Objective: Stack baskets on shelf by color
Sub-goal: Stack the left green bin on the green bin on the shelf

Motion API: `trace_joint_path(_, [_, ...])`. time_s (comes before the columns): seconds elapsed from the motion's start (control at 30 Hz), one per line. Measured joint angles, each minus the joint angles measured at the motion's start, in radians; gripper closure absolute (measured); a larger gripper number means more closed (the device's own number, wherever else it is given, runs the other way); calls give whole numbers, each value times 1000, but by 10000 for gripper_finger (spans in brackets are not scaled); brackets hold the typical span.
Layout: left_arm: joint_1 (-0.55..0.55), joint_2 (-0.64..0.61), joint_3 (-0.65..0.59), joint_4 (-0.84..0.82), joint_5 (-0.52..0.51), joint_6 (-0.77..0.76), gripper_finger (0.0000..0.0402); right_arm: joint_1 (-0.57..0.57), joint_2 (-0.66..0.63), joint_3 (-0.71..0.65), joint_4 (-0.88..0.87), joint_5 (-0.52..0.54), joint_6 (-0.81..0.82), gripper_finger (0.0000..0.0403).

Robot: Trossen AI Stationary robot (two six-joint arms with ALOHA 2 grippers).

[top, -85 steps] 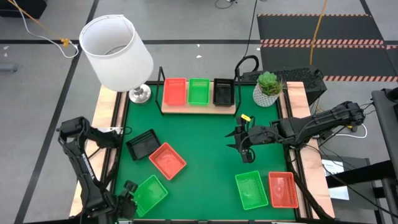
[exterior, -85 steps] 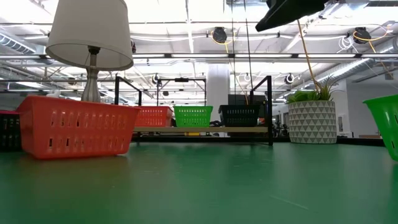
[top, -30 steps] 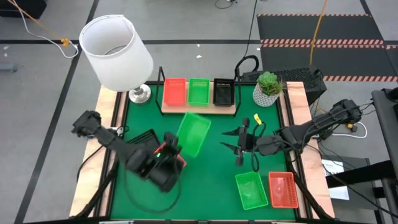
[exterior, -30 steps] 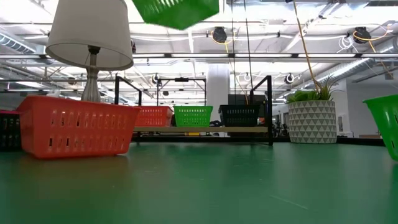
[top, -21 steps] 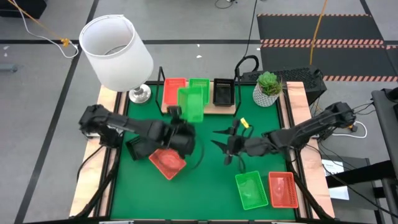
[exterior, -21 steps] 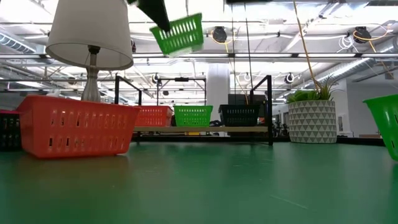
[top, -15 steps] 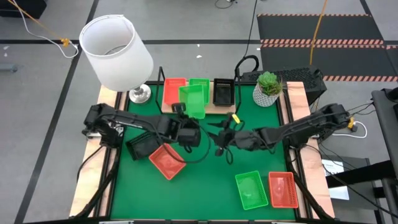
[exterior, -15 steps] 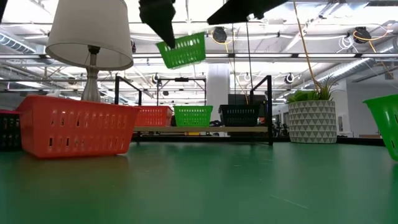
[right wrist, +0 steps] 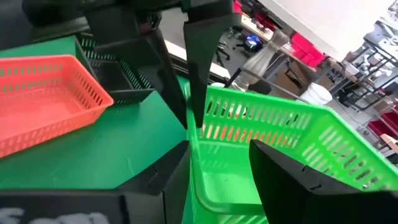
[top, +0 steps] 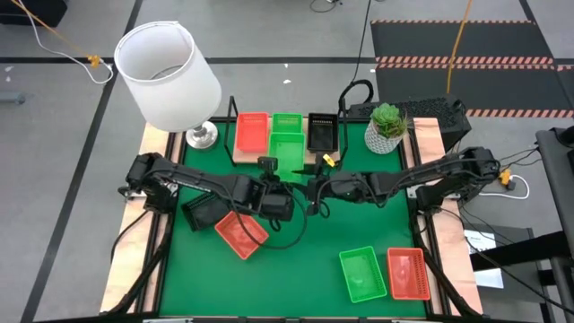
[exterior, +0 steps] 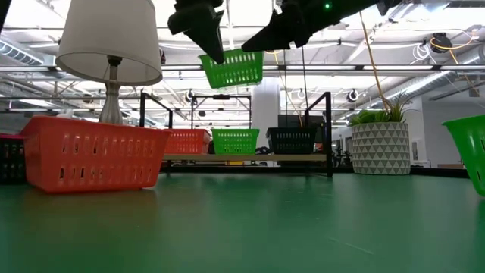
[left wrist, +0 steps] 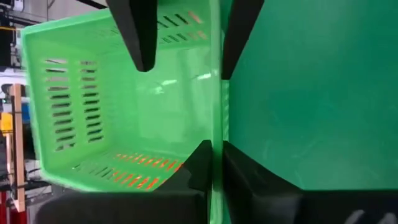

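Observation:
A green basket (top: 289, 157) hangs in the air just near of the shelf (top: 332, 159), where an orange-red (top: 252, 132), a green (top: 287, 120) and a black basket (top: 322, 132) stand side by side. My left gripper (left wrist: 216, 152) is shut on the hanging basket's wall. My right gripper (right wrist: 219, 149) is open at the same wall. One of its fingers (left wrist: 140, 37) stands inside the basket and the other outside; whether they touch it I cannot tell. In the low view the basket (exterior: 235, 68) hangs between both grippers, above shelf height. My left gripper pinches the green basket's wall (left wrist: 216, 118) at the basket's near end, one finger inside the basket and one outside. The fingers slant down from the table's near left. The basket is lifted clear and hangs roughly level with its open side up.
On the mat lie a black basket (top: 204, 211) and an orange-red one (top: 240, 231) at the left, and a green (top: 362, 274) and an orange-red basket (top: 408, 274) at the near right. A lamp (top: 170, 76) and a potted plant (top: 387, 126) flank the shelf.
My left gripper has carried the green basket from mid-table toward the far edge and up, to the shelf; the basket has turned from tipped to roughly level. My right gripper has moved toward the table's left, rolled, and brought its open fingers around the basket's wall.

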Motion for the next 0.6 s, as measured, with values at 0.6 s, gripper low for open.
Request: trace_joint_path(0.6, [-23, 0, -1, 113, -4, 78, 393, 0, 0, 0, -83, -31, -24, 362])
